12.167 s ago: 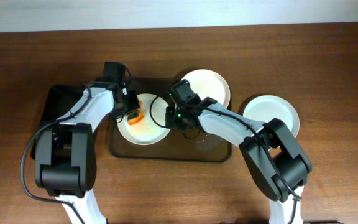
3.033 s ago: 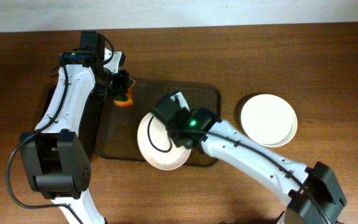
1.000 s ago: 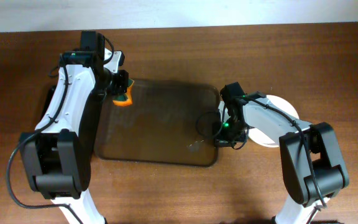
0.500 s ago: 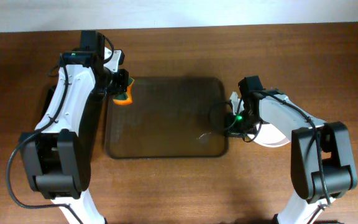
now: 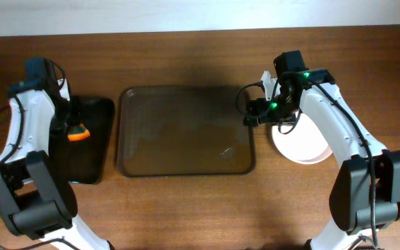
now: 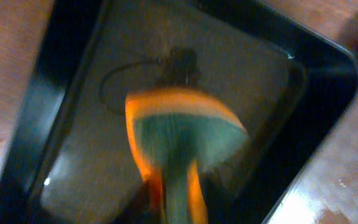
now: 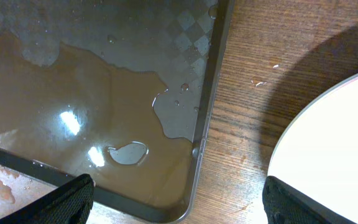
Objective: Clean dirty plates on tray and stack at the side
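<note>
Prob. robot lab: wood table (image 5: 186,208) (white wall (image 5: 186,14) behind).

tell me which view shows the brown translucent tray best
Overhead: the large rectangular translucent brown-grey tray shows whole, all four corners. The right wrist view catches only one wet corner; the left wrist view shows the glossy black tray instead.

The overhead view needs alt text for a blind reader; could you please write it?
A brown tray at centre holds no plates; white plates sit to its right, partly under the right arm. The right gripper hovers by the tray's edge; the left gripper holds an orange sponge over a black tray.
</note>
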Robot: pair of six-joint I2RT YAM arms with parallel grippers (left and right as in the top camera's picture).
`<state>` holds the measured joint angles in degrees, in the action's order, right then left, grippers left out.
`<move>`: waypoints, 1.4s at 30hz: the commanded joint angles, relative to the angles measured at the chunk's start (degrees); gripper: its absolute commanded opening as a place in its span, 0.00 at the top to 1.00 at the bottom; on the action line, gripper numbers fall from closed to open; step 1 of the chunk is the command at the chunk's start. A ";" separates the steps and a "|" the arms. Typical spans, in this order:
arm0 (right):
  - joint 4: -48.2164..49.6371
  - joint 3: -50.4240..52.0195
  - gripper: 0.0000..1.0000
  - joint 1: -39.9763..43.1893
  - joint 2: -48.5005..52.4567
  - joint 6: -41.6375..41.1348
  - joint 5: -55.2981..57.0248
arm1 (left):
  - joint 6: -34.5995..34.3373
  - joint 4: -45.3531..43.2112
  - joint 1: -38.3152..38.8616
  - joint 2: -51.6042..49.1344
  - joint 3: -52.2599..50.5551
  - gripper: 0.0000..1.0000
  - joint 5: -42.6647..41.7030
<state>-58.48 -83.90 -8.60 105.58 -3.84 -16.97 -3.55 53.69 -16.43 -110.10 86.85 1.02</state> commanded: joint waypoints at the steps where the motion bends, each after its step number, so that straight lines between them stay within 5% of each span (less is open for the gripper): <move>1: -0.52 -0.83 0.12 0.33 -0.72 0.66 0.52 | -0.96 -2.80 -0.15 0.81 -4.76 0.00 0.31; 6: -6.40 -7.30 0.13 0.33 -3.08 0.66 0.55 | -0.98 7.89 0.11 3.30 4.72 0.00 -6.58; 9: -10.32 -12.33 0.13 0.33 -9.75 0.63 0.55 | -2.67 11.74 3.21 9.05 10.49 0.00 -24.76; 12: -12.31 -14.05 0.02 0.39 -19.43 0.61 1.16 | -5.29 11.50 6.27 10.60 10.49 0.00 -26.14; 17: -12.28 -14.05 0.02 0.37 -36.52 0.61 1.16 | -5.66 11.56 8.02 10.54 10.49 0.00 -26.08; 25: -15.15 -12.85 0.02 0.48 -39.60 0.63 11.67 | -5.66 11.54 8.02 10.54 10.49 0.00 -26.08; 28: -2.01 -0.20 0.02 0.44 -48.28 0.66 14.71 | -5.68 11.54 8.02 10.54 10.49 0.00 -26.08; 35: 39.01 54.64 0.02 4.20 -88.48 0.42 10.36 | -5.66 11.54 8.02 10.54 10.49 0.00 -26.08; 42: 56.83 78.12 0.02 4.24 -105.39 0.42 10.10 | -5.66 11.54 8.02 10.54 10.49 0.00 -26.08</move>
<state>-4.43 -9.63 -4.84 2.26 -3.03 -6.13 -8.69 65.32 -8.27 -99.55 97.08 -24.67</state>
